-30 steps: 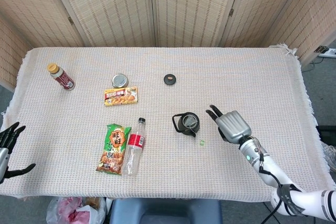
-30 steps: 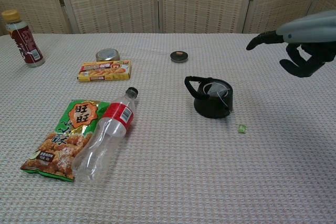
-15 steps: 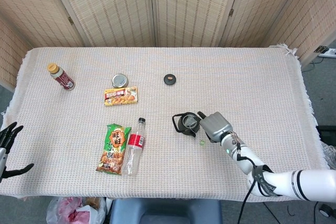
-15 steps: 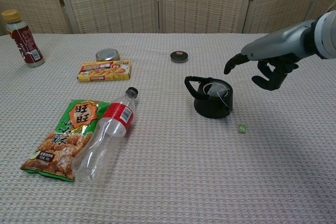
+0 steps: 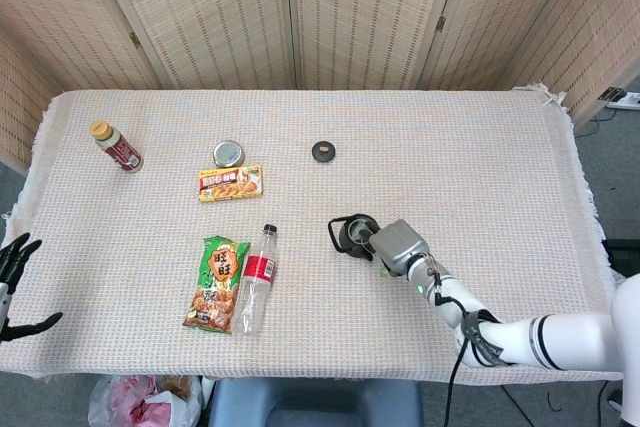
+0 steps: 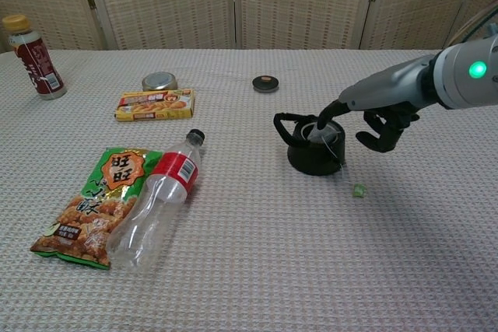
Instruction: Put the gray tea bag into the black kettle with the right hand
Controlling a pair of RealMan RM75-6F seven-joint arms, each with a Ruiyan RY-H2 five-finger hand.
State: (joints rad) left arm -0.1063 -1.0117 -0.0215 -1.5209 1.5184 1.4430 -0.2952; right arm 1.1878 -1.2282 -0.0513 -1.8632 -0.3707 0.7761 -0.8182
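The black kettle stands lidless right of the table's middle. Inside it lies the gray tea bag, pale against the black wall. Its string runs over the rim to a small green tag on the cloth. My right hand hovers at the kettle's right side, one finger stretched down into the opening and touching the bag, the others curled in. It holds nothing. My left hand shows at the left edge of the head view, fingers spread and empty.
The kettle's lid lies behind the kettle. To the left lie a clear bottle, a green snack bag, a yellow box, a tin can and a brown bottle.
My right hand has moved left from the table's right side to the kettle, and its stretched finger now dips into the opening. The left hand stays put.
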